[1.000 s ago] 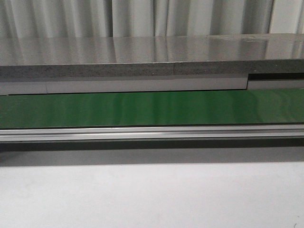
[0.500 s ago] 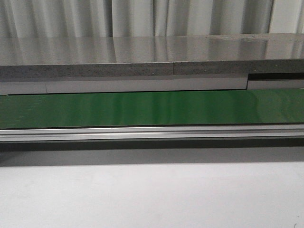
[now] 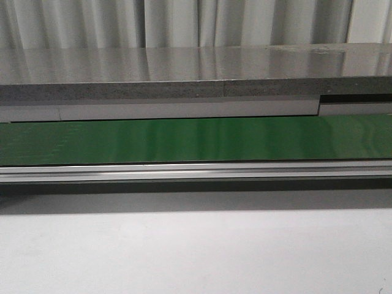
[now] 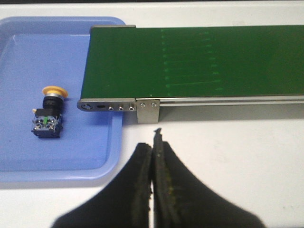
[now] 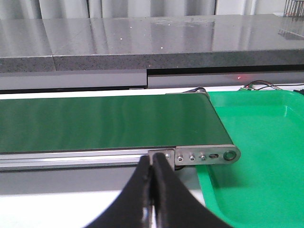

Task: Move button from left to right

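This looks like an industrial test cell or robotics lab, not a home or shop. A green conveyor belt (image 3: 196,139) in an aluminium frame (image 3: 196,171) runs straight across a plain white table (image 3: 196,251). Behind the belt stands a long grey speckled stone-like counter (image 3: 184,73), and behind that hang pale pleated curtains (image 3: 184,24) closing off the space. At one end of the belt sits a blue plastic tray (image 4: 19,142), at the other end a green plastic tray (image 5: 256,142). Loose cables (image 5: 266,86) lie behind the green tray.
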{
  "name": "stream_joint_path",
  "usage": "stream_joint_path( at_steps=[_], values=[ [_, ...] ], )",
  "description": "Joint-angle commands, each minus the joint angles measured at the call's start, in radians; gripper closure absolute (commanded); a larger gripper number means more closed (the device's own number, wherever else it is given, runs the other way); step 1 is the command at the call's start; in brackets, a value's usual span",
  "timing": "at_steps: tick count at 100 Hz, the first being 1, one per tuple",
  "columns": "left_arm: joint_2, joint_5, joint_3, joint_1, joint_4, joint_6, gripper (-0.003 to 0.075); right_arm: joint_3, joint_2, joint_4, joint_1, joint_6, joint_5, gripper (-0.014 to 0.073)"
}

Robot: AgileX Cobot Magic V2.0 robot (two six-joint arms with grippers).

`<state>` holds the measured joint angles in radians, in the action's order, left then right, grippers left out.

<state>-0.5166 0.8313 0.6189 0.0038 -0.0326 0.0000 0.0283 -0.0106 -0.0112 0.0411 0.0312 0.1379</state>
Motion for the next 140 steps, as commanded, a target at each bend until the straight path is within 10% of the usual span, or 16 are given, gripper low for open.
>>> stream_joint_path(
  at_steps=[1,57,96,140],
  values=[
    [-0.048,-0.037,0.044,-0.005,-0.016,-0.011,0.0741,-0.015,-0.019,0.002,-0.003,0.0,-0.079,0.0662],
    [-0.085,-0.007,0.044,-0.005,-0.032,-0.011,0.0715,-0.015,-0.019,0.002,-0.003,0.0,-0.079,0.0662],
    [-0.085,0.014,0.044,-0.005,-0.032,-0.011,0.0038,-0.015,-0.019,0.002,-0.003,0.0,-0.079,0.0662],
    [-0.172,0.112,0.129,-0.005,0.012,-0.045,0.0158,-0.015,-0.019,0.002,-0.003,0.0,-0.079,0.0662]
  ],
)
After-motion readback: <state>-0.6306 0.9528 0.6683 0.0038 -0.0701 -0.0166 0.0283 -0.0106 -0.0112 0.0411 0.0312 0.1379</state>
